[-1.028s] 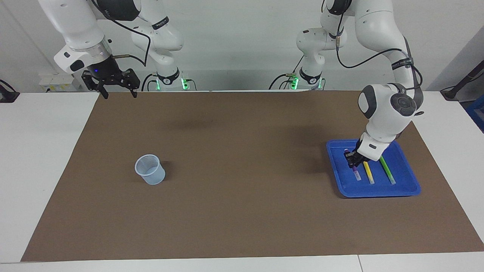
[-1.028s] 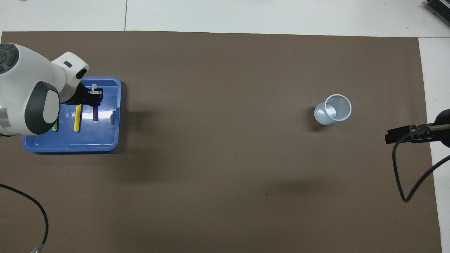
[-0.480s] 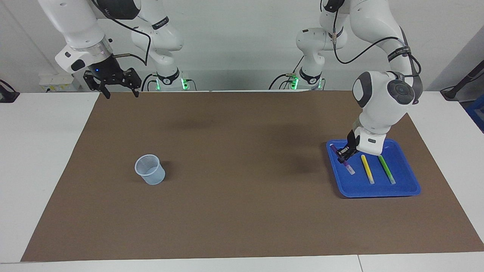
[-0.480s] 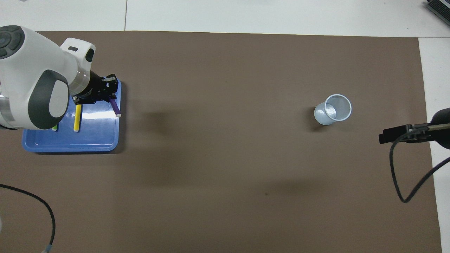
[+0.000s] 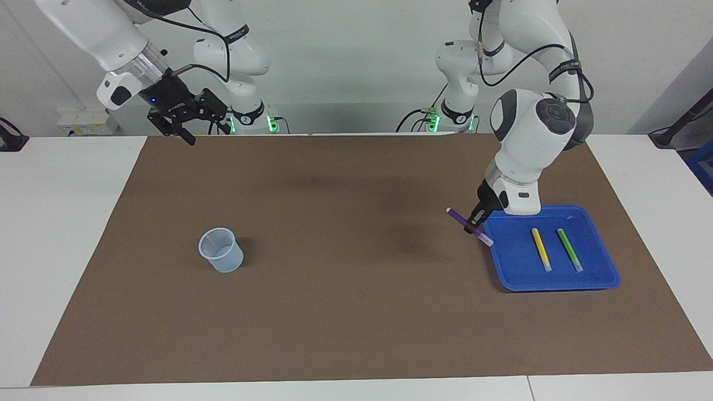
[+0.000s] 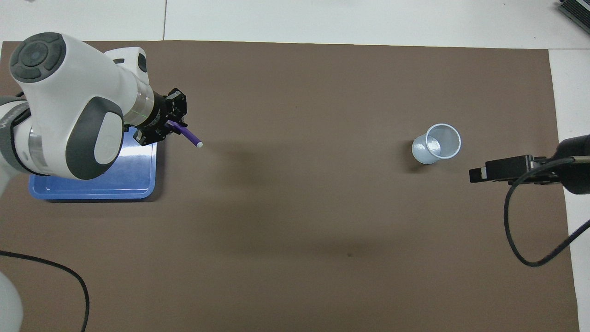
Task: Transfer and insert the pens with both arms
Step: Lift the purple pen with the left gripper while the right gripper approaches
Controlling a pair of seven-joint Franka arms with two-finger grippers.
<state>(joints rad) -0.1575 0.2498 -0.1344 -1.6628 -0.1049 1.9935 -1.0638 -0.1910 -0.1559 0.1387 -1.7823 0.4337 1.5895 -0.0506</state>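
My left gripper (image 5: pixel 475 224) is shut on the purple pen (image 5: pixel 458 216) and holds it tilted in the air. It is over the blue tray's (image 5: pixel 557 280) edge toward the right arm's end of the table. In the overhead view the purple pen (image 6: pixel 189 137) sticks out of the left gripper (image 6: pixel 169 125) over the brown mat. The yellow pen (image 5: pixel 540 249) and the green pen (image 5: pixel 570 250) lie side by side in the tray; the left arm hides them in the overhead view. My right gripper (image 5: pixel 201 125) is open and empty, raised over the mat toward the right arm's end.
A clear plastic cup (image 5: pixel 221 250) stands upright on the brown mat (image 5: pixel 356 312) toward the right arm's end; it also shows in the overhead view (image 6: pixel 438 143). The blue tray (image 6: pixel 115 186) sits at the left arm's end. A black cable (image 6: pixel 69 276) lies near the left arm.
My left gripper lifted the purple pen out of the tray and carried it toward the right arm's end. My right gripper moved a little toward the table's middle and turned.
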